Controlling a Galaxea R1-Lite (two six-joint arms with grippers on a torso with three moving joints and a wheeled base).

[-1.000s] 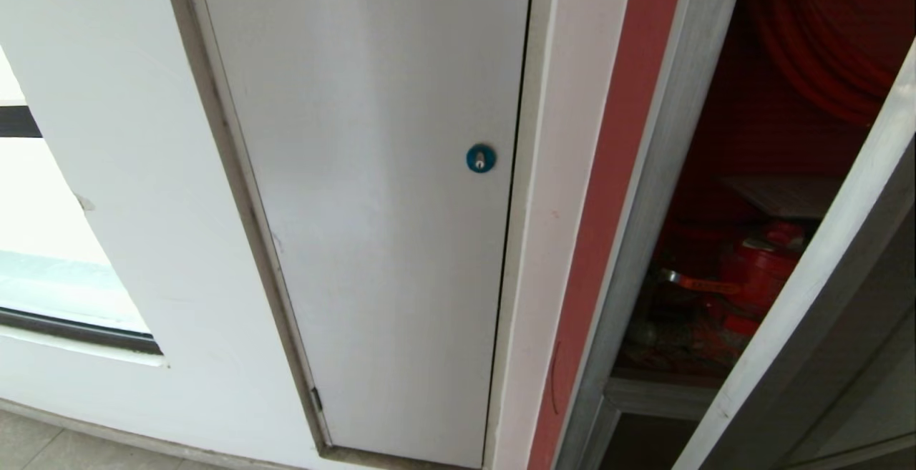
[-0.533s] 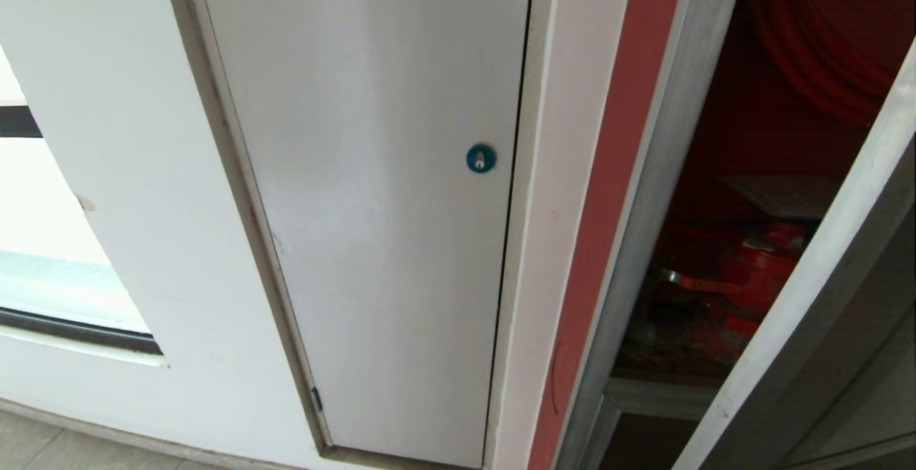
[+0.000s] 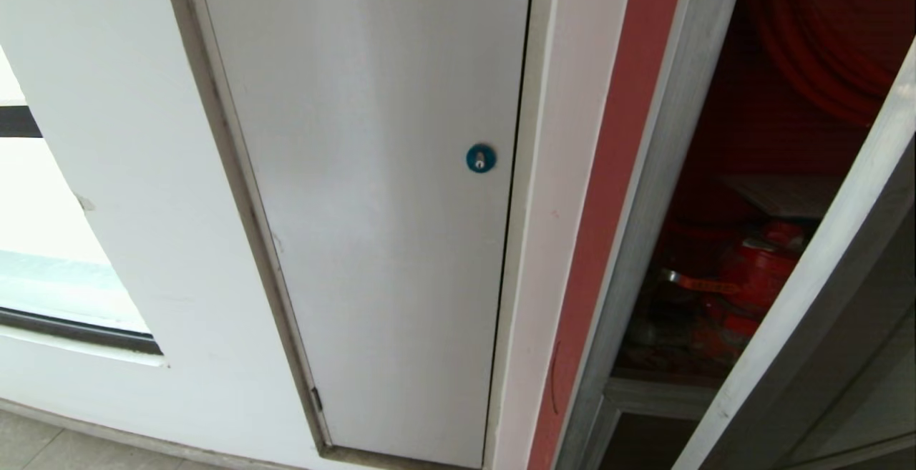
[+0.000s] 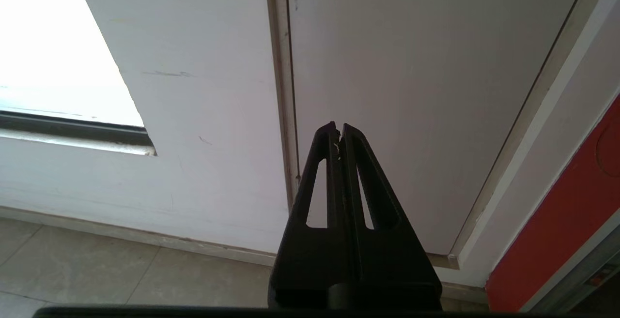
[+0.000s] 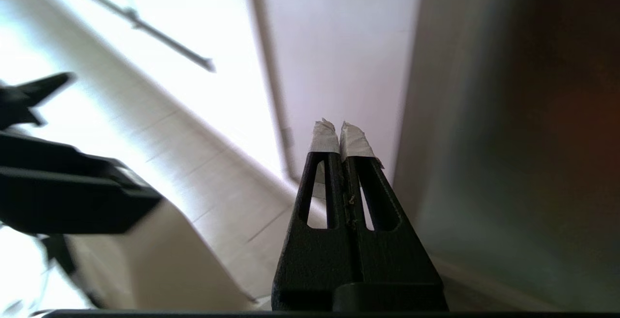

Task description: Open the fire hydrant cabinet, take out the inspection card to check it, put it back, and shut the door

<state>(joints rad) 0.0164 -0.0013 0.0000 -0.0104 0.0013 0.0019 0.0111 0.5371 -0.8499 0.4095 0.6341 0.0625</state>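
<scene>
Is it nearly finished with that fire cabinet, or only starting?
Somewhere in between. The door stands ajar, showing the red valve inside the cabinet, so opening is done. Both the right gripper and left gripper are shut and empty. No card is visible, so I cannot tell whether checking it remains; closing the door certainly does.

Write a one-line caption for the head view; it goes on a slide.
Fire hydrant cabinet with its door ajar, red valve visible, beside a white panel.

A white wall (image 3: 107, 169) holds a plain white panel (image 3: 372, 205) beside a bright window (image 3: 43, 270), above pale floor tiles (image 4: 97, 269).
</scene>
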